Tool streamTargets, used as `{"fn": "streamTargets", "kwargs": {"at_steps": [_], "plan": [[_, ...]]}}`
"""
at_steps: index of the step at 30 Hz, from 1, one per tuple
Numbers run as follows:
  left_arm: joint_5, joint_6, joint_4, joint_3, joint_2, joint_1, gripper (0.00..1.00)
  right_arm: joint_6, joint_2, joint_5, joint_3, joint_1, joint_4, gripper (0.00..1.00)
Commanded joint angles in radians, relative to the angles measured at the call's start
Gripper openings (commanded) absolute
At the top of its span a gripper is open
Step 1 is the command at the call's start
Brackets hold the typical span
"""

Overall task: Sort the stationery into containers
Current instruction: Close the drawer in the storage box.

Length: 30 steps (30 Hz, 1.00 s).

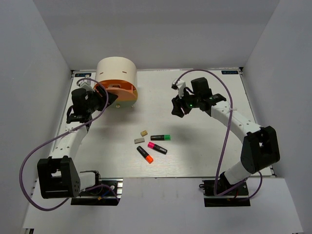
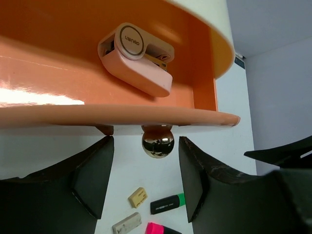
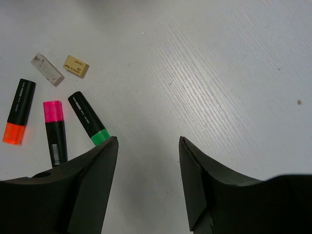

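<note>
The cream drum (image 1: 116, 72) stands at the back left with its orange drawer (image 1: 122, 91) pulled open. In the left wrist view a pink-white piece (image 2: 139, 61) lies in that drawer (image 2: 58, 58). My left gripper (image 1: 110, 98) is open, its jaws either side of the drawer's round knob (image 2: 157, 141) and not touching it. The green (image 1: 161, 137), pink (image 1: 157, 147) and orange (image 1: 145, 154) highlighters lie mid-table with a beige eraser (image 1: 144, 132) and a grey eraser (image 1: 139, 140). My right gripper (image 1: 177, 107) is open and empty, hovering up and right of them.
White walls close in the table on the left, back and right. The right wrist view shows the green highlighter (image 3: 87, 118), the pink one (image 3: 55, 131), the orange one (image 3: 18, 111) and both erasers (image 3: 76, 66) left of its jaws, with bare tabletop (image 3: 219, 73) to the right.
</note>
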Motion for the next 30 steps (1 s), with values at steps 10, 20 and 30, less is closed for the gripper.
{"fn": "streamTargets", "kwargs": {"at_steps": [10,20,30], "plan": [[-0.026,-0.066,0.134,0.103,0.116,-0.023,0.64,-0.012,-0.053,-0.01,-0.023,-0.013,0.024,0.59],[-0.059,-0.075,0.143,0.17,0.191,-0.042,0.62,-0.013,-0.063,-0.003,-0.044,-0.018,0.033,0.59],[-0.022,-0.065,0.152,0.19,0.21,-0.051,0.59,-0.016,-0.061,-0.006,-0.046,-0.021,0.031,0.59]]}}
